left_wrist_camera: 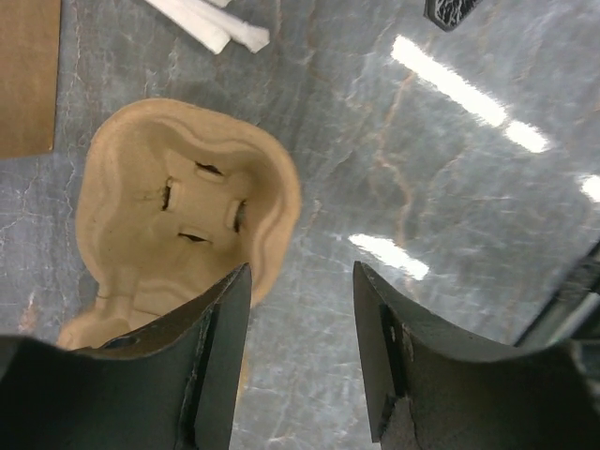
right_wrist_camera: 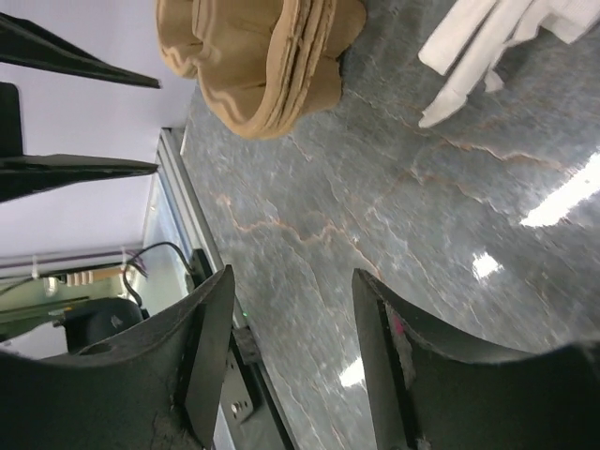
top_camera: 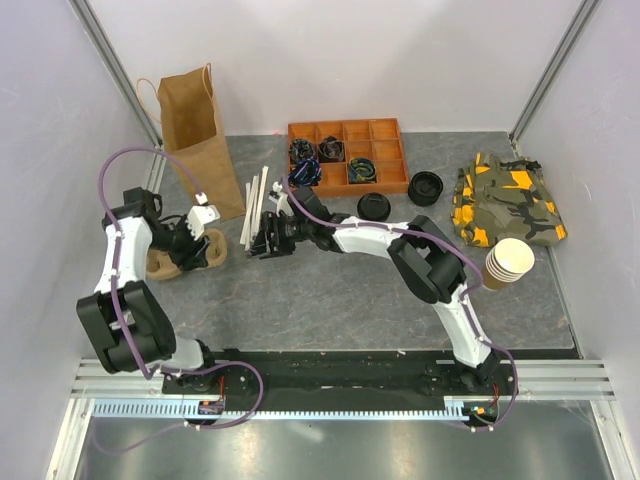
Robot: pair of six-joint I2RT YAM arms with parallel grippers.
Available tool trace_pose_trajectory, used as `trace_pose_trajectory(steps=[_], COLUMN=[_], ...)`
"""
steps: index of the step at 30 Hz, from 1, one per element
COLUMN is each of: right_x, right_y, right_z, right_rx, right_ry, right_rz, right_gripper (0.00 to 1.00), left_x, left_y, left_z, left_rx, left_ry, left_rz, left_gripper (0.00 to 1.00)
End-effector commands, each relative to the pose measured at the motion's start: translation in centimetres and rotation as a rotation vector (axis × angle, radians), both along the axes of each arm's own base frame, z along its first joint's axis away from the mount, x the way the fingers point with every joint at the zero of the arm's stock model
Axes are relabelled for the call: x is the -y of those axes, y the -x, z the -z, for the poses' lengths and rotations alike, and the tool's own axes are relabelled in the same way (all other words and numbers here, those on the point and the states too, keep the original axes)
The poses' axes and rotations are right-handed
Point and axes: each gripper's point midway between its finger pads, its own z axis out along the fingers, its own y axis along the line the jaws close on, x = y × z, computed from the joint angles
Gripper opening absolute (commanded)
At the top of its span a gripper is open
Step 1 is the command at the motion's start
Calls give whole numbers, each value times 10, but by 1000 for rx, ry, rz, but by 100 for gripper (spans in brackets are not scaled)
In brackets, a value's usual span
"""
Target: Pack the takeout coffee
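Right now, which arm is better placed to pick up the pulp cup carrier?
Left, I'd say. The left gripper hangs open directly over the pulp cup carrier, one finger at its rim. The right gripper, also open, is over bare table near the wrapped straws, apart from the carrier.

No writing, label or number is legible on anything here.

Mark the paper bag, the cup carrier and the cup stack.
paper bag [top_camera: 195, 135], top view, front face.
cup carrier [left_wrist_camera: 141, 234], left wrist view, floor of the cup well.
cup stack [top_camera: 512, 258], top view, white inside of the top cup.
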Motion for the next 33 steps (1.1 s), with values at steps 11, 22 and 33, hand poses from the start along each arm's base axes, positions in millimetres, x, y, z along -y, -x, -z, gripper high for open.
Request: trace_pose_trajectory(steps=[11, 22, 33], right_x=[-43, -56, -68], right_y=[-21, -26, -20], right_z=[-15, 2, 8], right_rx=[-5, -28, -49], right_ry=[-141, -153, -172], right_rz=[36, 68, 71], right_gripper=[59, 45, 45], left_x=[-11, 8, 12], left_y=[-30, -30, -43], left_z=[33, 35, 42], left_rx=[19, 8, 14], left_ry=[-64, -33, -70], left_rz=[6, 5, -38], left_gripper=[58, 59, 51])
